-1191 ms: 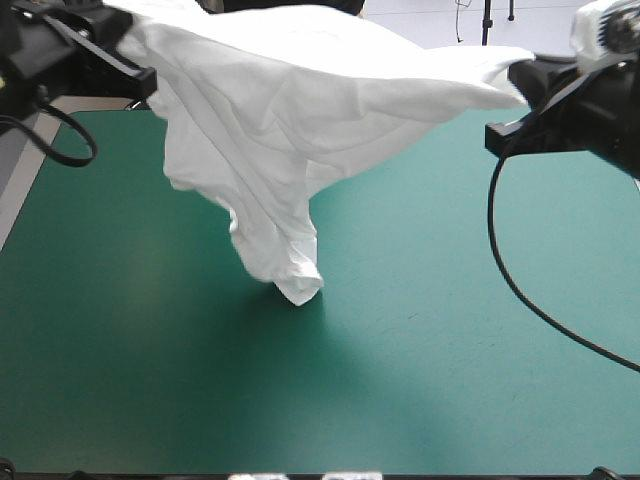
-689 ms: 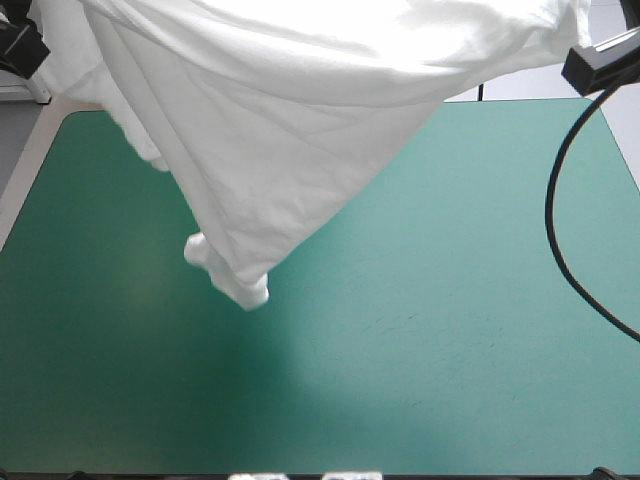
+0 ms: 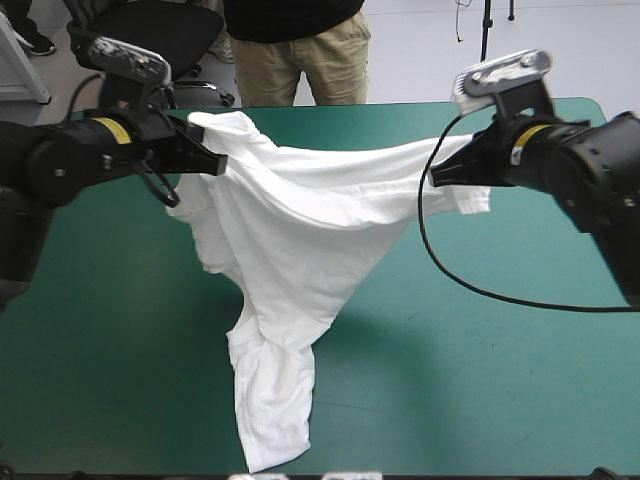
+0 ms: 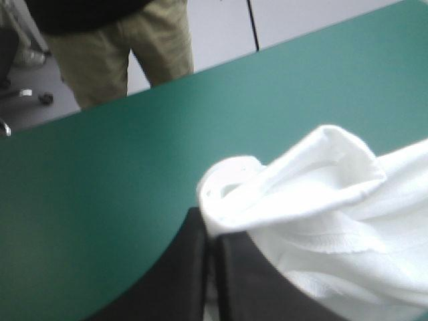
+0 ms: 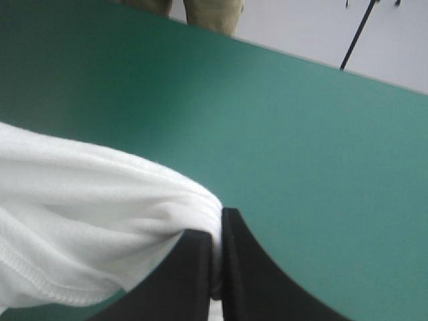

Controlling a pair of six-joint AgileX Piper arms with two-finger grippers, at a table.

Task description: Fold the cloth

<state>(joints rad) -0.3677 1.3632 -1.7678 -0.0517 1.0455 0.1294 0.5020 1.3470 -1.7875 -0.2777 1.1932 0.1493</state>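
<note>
High view: the T-shirt (image 3: 300,250) hangs stretched between the left pincer (image 3: 212,160) and the right pincer (image 3: 440,176) over the far half of the bench (image 3: 520,380), its tail resting on the bench near the front edge. Left wrist view: the left pincer (image 4: 212,267) clamps bunched white cloth. Right wrist view: the right pincer (image 5: 217,267) is likewise clamped on cloth; the spreading step seems in hand, next calling for an even lowering flat onto the bench.

Table (image 3: 530,400) with teal-green cover (image 3: 110,360).
Cover lies flat and smooth; the far right corner is rounded.
</note>
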